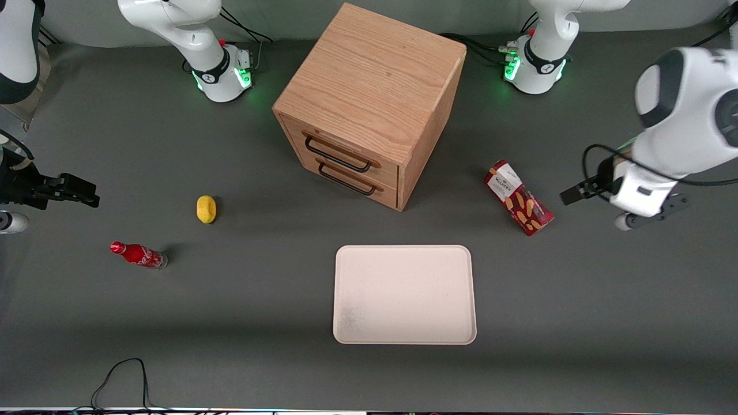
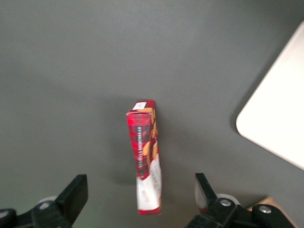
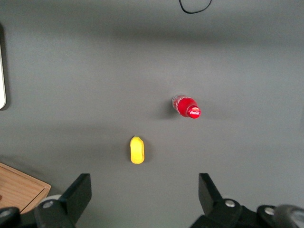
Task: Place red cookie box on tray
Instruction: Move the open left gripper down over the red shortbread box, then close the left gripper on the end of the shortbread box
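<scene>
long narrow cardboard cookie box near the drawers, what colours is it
Red cookie box, white label end, orange-tan cookies; clearest in front view. Gripper open above it.

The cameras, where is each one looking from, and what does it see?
Front view: high up, facing both arms, over the table, cabinet, tray and red cookie box.
Left wrist view: on the working arm, looking down past its open gripper above the box.
Right wrist view: down on lemon and soda bottle.
Front and left wrist views share box and tray.

Grey table [image 1: 576,323], tray [image 1: 455,259], red cookie box [image 1: 519,197], cabinet [image 1: 369,92], lemon [image 1: 206,208], bottle [image 1: 138,255]
</scene>
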Available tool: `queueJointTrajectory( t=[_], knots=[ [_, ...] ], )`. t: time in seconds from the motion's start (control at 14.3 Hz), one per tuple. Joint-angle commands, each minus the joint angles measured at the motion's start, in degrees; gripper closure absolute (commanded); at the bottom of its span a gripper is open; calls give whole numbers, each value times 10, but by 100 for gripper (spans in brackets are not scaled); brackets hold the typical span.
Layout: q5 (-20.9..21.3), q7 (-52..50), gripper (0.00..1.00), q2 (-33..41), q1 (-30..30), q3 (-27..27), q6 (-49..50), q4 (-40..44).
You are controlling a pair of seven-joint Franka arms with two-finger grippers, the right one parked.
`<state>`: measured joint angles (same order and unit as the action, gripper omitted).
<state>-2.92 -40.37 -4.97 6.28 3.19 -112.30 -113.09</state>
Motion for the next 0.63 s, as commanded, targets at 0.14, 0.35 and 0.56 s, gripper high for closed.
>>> queueJointTrajectory(
  t=[0.14, 0.35, 0.56],
  knots=[
    [4, -75, 0, -3, 6, 2, -153, -121],
    [4, -76, 0, -15, 11, 5, -244, -195],
    [4, -103, 2, -32, 18, 7, -250, -201]
  ],
)
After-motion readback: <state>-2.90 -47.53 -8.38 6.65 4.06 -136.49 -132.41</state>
